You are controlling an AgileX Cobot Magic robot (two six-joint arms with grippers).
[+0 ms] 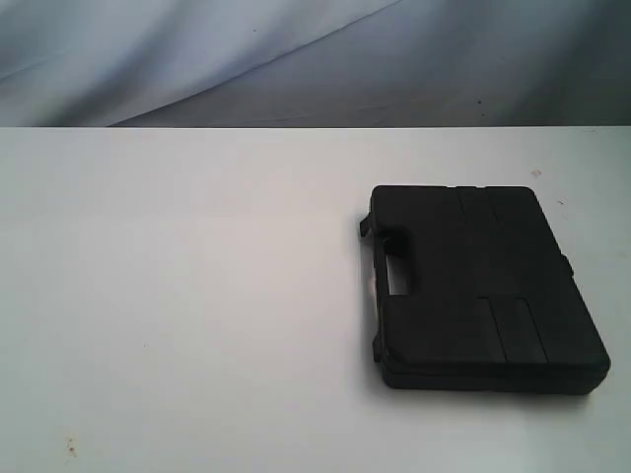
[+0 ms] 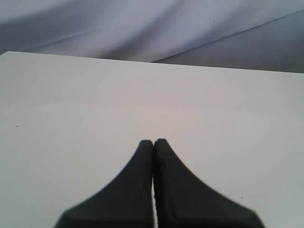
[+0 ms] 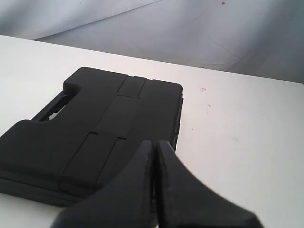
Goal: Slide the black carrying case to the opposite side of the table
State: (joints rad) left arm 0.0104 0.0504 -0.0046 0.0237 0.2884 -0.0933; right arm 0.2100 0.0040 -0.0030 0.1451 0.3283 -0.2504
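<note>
Lying on the table [image 1: 197,296], the black carrying case [image 1: 488,286] sits near the right pincer [image 3: 154,142], jaws pressed together.

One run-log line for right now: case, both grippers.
black carrying case: flat, shut, right side of table | left gripper: shut, over bare table | right gripper: shut, by case's edge, contact unclear

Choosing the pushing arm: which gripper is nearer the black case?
Right. The right gripper is close by the black case; the left gripper faces only bare table, no case in view.
</note>
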